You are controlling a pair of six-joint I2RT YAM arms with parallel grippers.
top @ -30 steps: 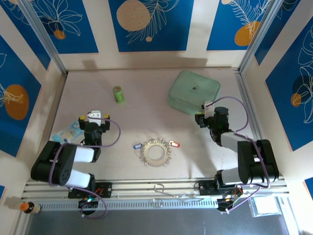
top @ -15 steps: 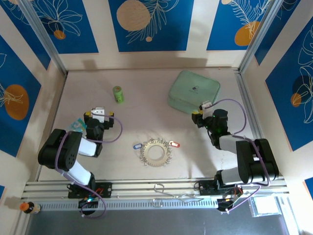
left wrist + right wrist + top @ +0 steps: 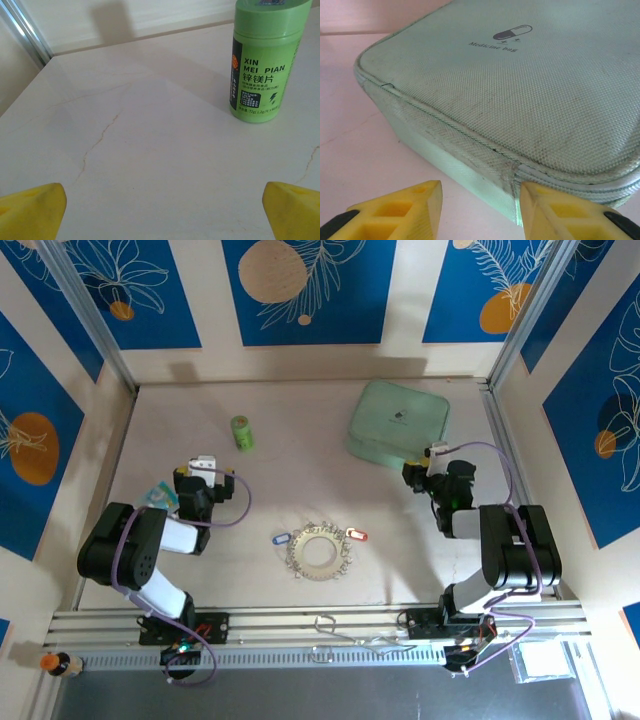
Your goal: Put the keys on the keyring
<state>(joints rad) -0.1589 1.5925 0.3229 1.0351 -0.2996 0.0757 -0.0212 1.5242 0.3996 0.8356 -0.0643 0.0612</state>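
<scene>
The left gripper [image 3: 160, 212] stands wide open over bare table [image 3: 300, 455], empty, with a green tablet bottle [image 3: 262, 60] upright beyond it. The right gripper [image 3: 480, 210] is parted at the near corner of the green medicine bag [image 3: 530, 95], perhaps brushing it. The keyring [image 3: 319, 550] lies mid-table near the near edge, between both arms. The blue-tagged key [image 3: 280, 538] lies at its left and the red-tagged key [image 3: 358, 535] at its right.

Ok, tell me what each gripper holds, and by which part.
Nothing held: left gripper and right gripper are both open and empty. The keys lie by the keyring.
</scene>
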